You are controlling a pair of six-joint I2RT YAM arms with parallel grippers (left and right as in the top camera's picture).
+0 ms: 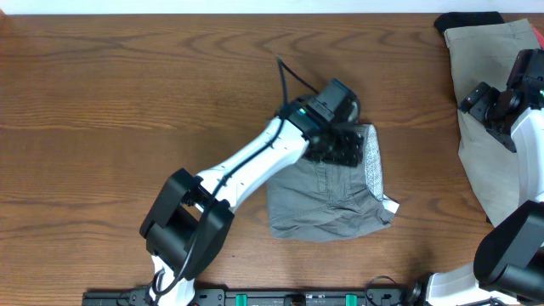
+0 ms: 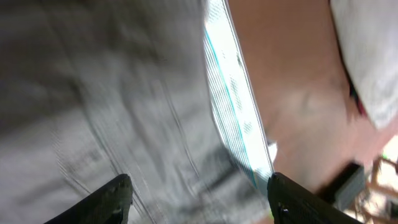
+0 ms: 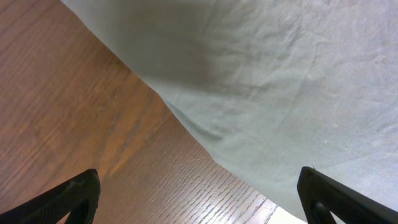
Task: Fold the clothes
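Mid-grey shorts [image 1: 327, 200] lie folded at the table's middle front, with the pale speckled waistband lining [image 1: 372, 161] turned up along the right side and a white tag [image 1: 390, 206] at the lower right. My left gripper [image 1: 340, 143] hovers over their top edge, open and empty. In the blurred left wrist view its fingers [image 2: 199, 199] spread over the grey cloth [image 2: 93, 93] and waistband [image 2: 233, 106]. A paler beige-grey pair [image 1: 489, 110] lies at the right edge. My right gripper [image 1: 486, 100] is open above its left edge [image 3: 280, 81].
A black item [image 1: 467, 20] lies at the back right, partly under the beige pair. The wooden table [image 1: 127, 93] stretches left and back. The left arm's base [image 1: 206, 297] stands at the front left.
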